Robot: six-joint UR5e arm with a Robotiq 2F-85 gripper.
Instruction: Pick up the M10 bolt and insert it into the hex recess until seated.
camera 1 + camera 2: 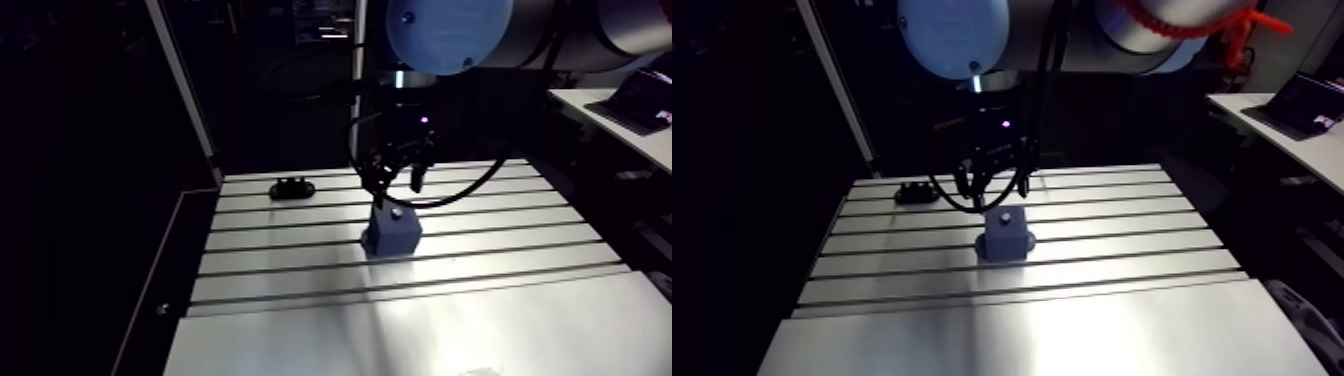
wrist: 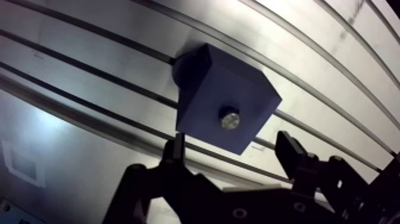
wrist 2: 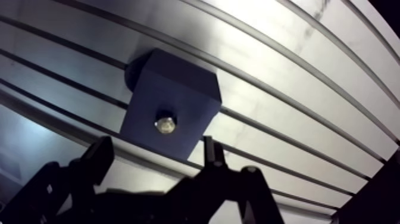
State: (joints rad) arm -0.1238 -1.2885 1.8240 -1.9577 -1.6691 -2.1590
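Blue block (image 2: pixel 229 98) sits on the slotted aluminium table (image 2: pixel 71 149), straddling one of the slots, top face turned to the wrist camera. M10 bolt (image 2: pixel 230 119) is in that top face: a small bright metal end ringed by a darker collar, roughly central on the block, so it stands in the hex recess rather than lying loose on the table. Gripper (image 2: pixel 232 143) hangs above the block in the arm view. In the wrist view its jaws stand wide apart, one to each side of the block's near edge, gripping nothing and touching neither bolt nor block. Judgement: pick-up and insertion look done and the bolt is released. What is left, if anything, is the seating. The bright end seems to sit slightly proud of the face, but these angles do not settle whether it is fully down. A press or a check on depth may be needed before clearing away. Small black fixture (image 1: pixel 292 187) lies well apart near the table's far edge, uninvolved.
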